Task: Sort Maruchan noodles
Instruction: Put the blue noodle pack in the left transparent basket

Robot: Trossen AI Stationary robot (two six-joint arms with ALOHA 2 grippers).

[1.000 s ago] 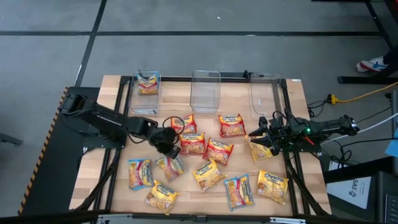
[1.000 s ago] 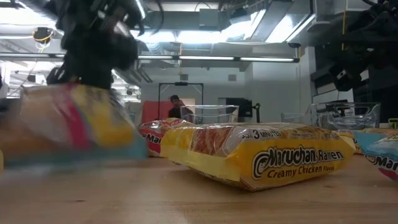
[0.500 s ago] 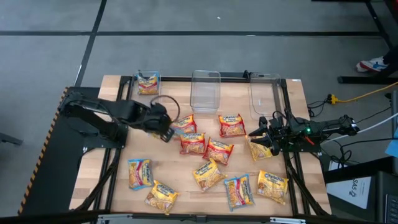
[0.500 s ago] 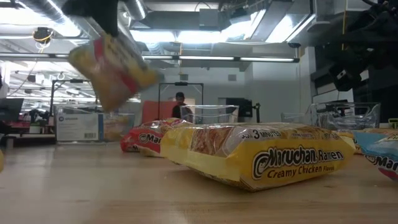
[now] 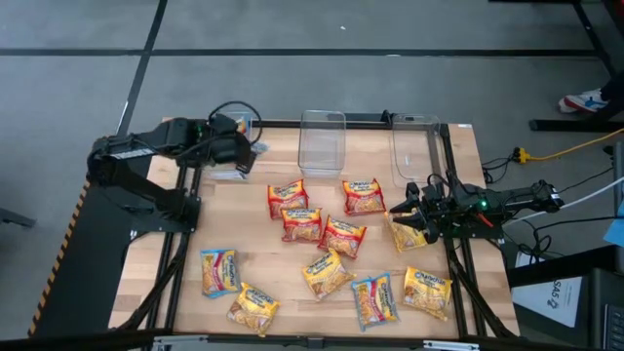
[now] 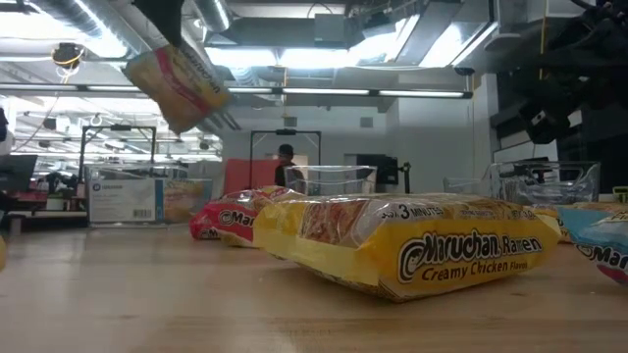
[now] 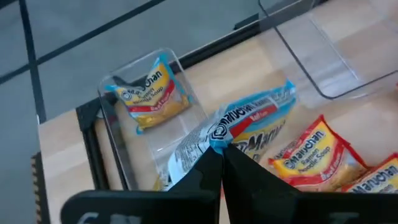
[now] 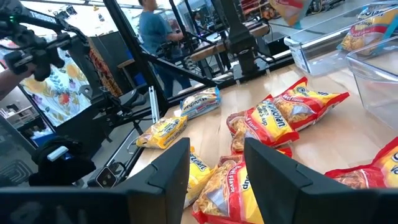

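At about ten o'clock on the table, the left gripper, pinched tight on a blue Maruchan packet, hangs just above the clear bin, while the right gripper waits open.

Grey floor crossed by dark lines filled frame top; ceiling strip lights glowed; person stood centre background.

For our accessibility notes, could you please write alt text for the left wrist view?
The left gripper pinches a blue Maruchan packet by its edge above the clear bin, which holds another blue packet. Red packets lie nearby.
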